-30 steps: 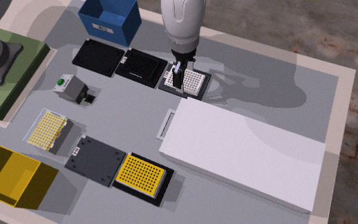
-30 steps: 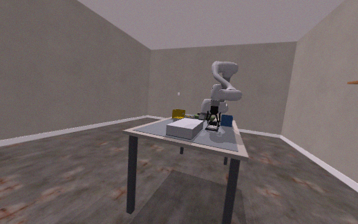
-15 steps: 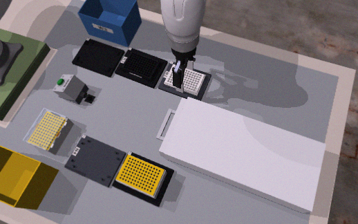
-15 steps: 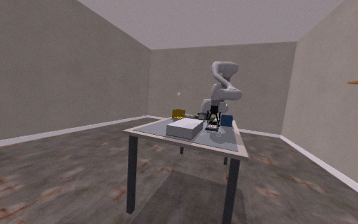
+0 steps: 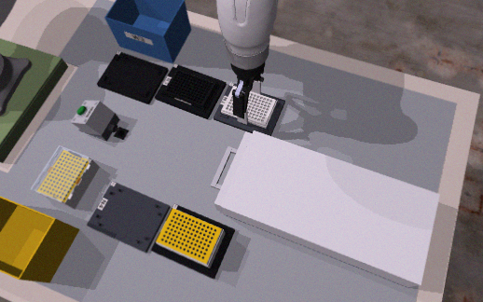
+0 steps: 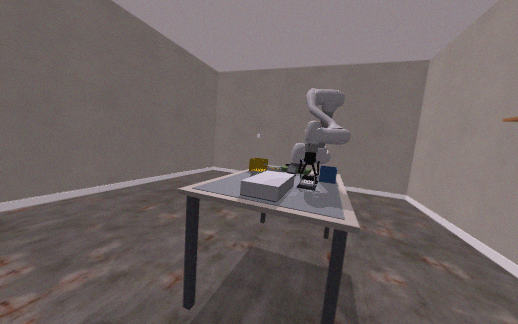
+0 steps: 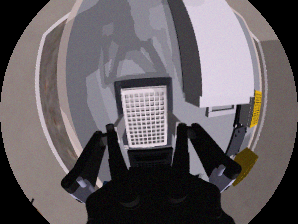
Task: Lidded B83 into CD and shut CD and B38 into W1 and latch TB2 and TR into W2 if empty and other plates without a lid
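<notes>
The white assay plate [image 5: 254, 108] is at a dark nest just behind the cooler CD [image 5: 326, 205], which is a long white box with its drawer shut and its handle [image 5: 223, 167] at the left end. My gripper [image 5: 241, 106] stands straight down over the plate's left end and is open around the plate across its short side. In the wrist view the plate [image 7: 145, 117] lies between my fingers, with the cooler [image 7: 206, 43] to its right. The yellow bin W1 [image 5: 28, 244] is at the front left. I cannot tell whether the plate has left its nest.
The blue bin W2 [image 5: 149, 28] stands at the back. A black gridded piece [image 5: 191, 90] and a flat black nest [image 5: 132, 76] lie left of the plate. The DONE box with its green key [image 5: 95, 118], a tip box with yellow tips [image 5: 65, 176], a grey nest [image 5: 128, 215] and a yellow-tipped rack [image 5: 191, 235] are in front.
</notes>
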Controlling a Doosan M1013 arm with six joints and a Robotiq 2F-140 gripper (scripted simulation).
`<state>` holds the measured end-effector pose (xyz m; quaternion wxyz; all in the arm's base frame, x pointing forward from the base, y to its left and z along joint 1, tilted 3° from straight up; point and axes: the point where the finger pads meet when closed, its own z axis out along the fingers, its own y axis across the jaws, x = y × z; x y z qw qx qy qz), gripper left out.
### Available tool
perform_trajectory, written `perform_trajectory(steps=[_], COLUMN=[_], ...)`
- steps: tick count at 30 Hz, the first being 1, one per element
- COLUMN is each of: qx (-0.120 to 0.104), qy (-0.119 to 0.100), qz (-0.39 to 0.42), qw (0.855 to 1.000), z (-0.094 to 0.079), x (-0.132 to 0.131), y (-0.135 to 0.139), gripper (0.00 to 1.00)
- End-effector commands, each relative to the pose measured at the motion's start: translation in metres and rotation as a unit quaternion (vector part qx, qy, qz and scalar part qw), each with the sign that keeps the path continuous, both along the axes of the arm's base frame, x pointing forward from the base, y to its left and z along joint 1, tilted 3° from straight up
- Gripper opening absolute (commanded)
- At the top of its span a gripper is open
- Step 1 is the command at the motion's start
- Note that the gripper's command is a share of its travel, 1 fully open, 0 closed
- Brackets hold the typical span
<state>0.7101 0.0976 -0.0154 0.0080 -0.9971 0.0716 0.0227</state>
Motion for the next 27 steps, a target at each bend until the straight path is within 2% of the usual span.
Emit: perform_trajectory(steps=[1,27], qx=[0.0,0.0], qy=[0.0,0.0], qz=[0.0,0.0], qw=[1.0,1.0], z=[0.004,0.033], x=[0.0,0.001], y=[0.0,-0.001], gripper=[0.0,0.0])
